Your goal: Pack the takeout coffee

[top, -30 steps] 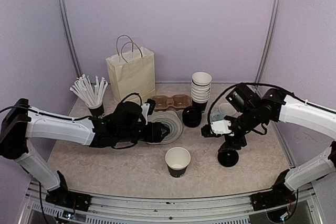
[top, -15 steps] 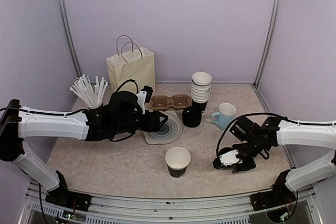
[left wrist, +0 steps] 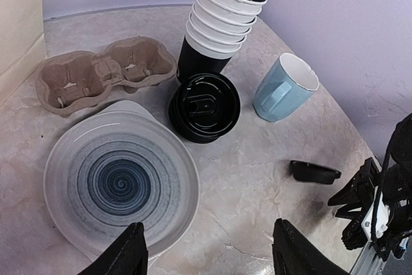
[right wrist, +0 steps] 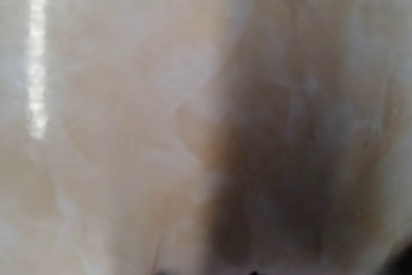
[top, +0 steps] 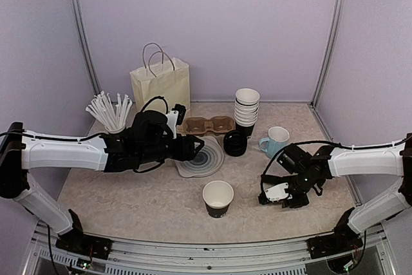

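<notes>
A black paper cup [top: 217,198] with a white inside stands open and lidless at the front middle of the table. A single black lid [left wrist: 314,172] lies flat on the table in front of the blue mug, right beside my right gripper's fingers. My right gripper [top: 275,198] is down at the tabletop to the right of the cup. It also shows in the left wrist view [left wrist: 347,220], fingers apart and empty. The right wrist view is only blurred tabletop. My left gripper [left wrist: 212,259] is open and empty, hovering over the edge of a swirl-patterned plate [left wrist: 77,159].
A stack of black lids [left wrist: 205,106], a stack of paper cups [left wrist: 222,14], a light blue mug [left wrist: 283,88] and a cardboard cup carrier [left wrist: 103,75] stand at the back. A paper bag [top: 161,88] and a cup of white sticks [top: 112,115] stand at the back left.
My right arm swung down and forward from mid-air, where it hovered open above a black lid, to the tabletop; the lid now lies beside its fingers. My left gripper drew back a little over the plate.
</notes>
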`<state>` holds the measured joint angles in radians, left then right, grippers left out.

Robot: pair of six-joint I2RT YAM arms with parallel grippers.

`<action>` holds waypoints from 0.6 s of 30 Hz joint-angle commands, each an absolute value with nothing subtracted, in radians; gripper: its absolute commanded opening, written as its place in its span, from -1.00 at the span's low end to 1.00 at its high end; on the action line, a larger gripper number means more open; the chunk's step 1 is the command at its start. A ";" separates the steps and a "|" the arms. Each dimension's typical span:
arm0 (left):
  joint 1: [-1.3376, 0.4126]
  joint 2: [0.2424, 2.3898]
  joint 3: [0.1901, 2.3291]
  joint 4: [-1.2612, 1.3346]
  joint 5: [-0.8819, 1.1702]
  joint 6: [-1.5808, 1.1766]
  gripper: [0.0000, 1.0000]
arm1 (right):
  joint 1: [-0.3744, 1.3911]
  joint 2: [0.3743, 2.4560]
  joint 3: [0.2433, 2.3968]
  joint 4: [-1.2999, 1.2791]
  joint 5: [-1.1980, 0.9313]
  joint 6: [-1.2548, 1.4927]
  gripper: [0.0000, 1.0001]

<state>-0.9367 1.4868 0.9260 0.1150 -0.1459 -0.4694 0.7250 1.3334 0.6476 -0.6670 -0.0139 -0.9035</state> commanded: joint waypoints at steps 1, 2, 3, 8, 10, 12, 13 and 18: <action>-0.931 1.472 0.939 0.123 -0.142 -0.457 0.29 | 0.714 1.333 0.669 -0.682 -0.045 -0.895 -0.42; -0.931 1.471 0.939 0.123 -0.140 -0.456 0.29 | 0.715 1.318 0.679 -0.714 -0.070 -0.899 -0.42; -0.930 1.469 0.938 0.121 -0.140 -0.456 0.29 | 0.714 1.299 0.690 -0.738 -0.092 -0.904 -0.42; -0.931 1.455 0.926 0.123 -0.146 -0.450 0.29 | 0.691 1.215 0.730 -0.803 -0.132 -0.913 -0.44; -0.930 1.448 0.919 0.128 -0.149 -0.449 0.29 | 0.662 1.203 0.749 -0.799 -0.150 -0.912 -0.41; -0.927 1.442 0.914 0.132 -0.150 -0.449 0.29 | 0.646 1.200 0.766 -0.776 -0.159 -0.911 -0.36; -0.926 1.442 0.915 0.132 -0.149 -0.450 0.29 | 0.644 1.205 0.773 -0.763 -0.165 -0.914 -0.31; -0.923 1.449 0.920 0.135 -0.143 -0.449 0.29 | 0.644 1.293 0.808 -0.667 -0.204 -0.907 0.06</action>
